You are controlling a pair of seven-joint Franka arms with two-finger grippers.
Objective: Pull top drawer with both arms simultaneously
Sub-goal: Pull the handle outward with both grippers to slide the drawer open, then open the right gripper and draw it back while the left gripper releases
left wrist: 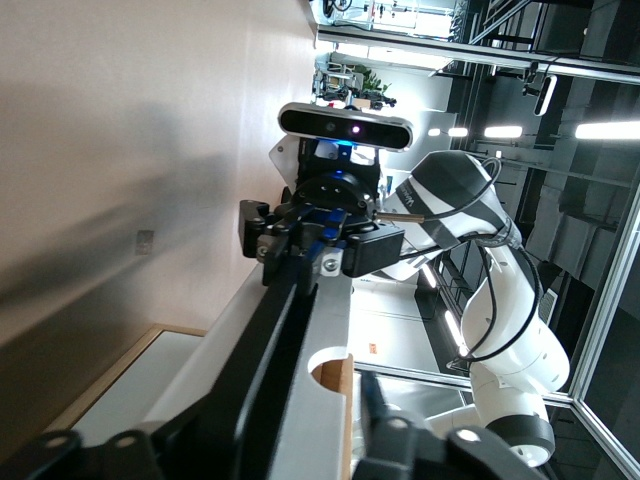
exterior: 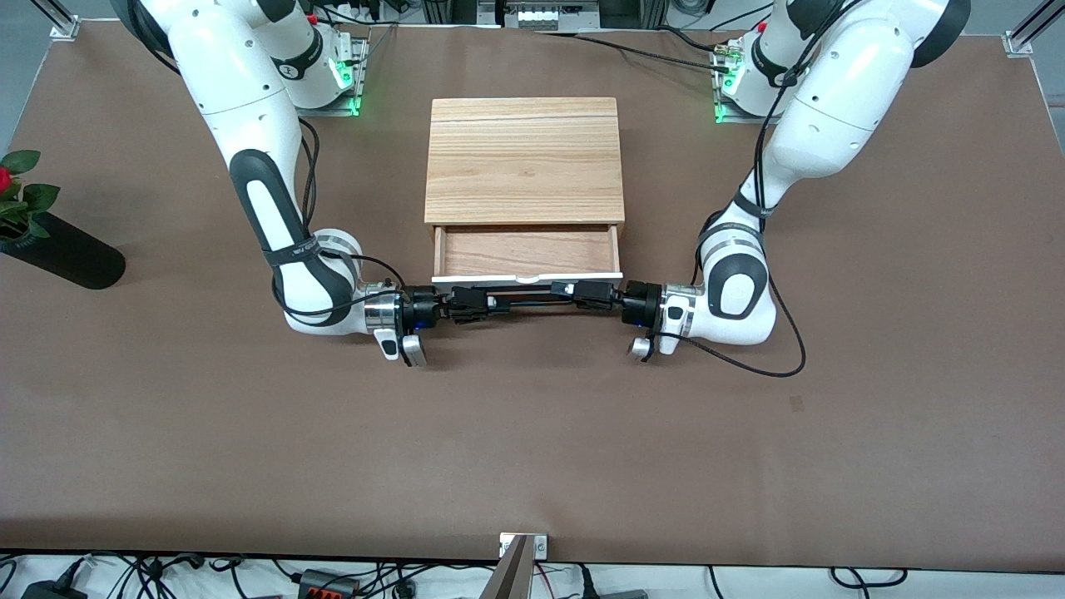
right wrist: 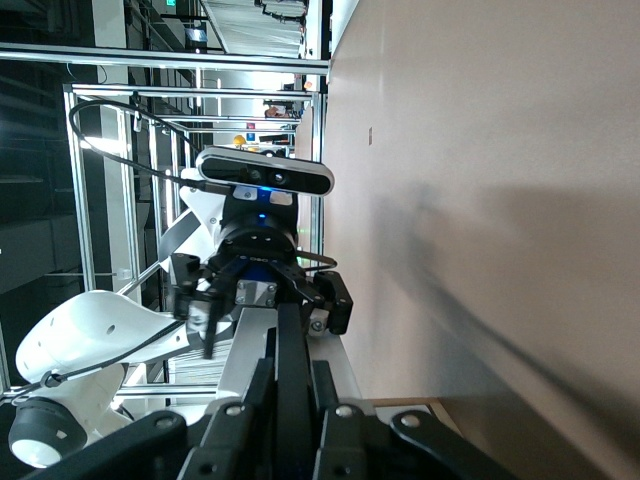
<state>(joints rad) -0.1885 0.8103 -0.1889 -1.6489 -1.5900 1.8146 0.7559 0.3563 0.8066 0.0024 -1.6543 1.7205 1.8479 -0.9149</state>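
Top drawer point(exterior: 527, 252), frame centre, is sitting pulled out. Right gripper point(exterior: 468, 304) is clamping the bar handle point(exterior: 532, 298). Left gripper point(exterior: 582, 293) is at the handle's other end, seemingly letting go; grip uncertain.

Count at this moment: two white robot arms, the right arm point(exterior: 266, 208) and the left arm point(exterior: 799, 141). Two black grippers, the right gripper point(exterior: 487, 304) and the left gripper point(exterior: 564, 290). One wooden cabinet point(exterior: 524, 158). One open top drawer point(exterior: 527, 254) with one black bar handle point(exterior: 526, 300). One dark vase point(exterior: 62, 249) of flowers.
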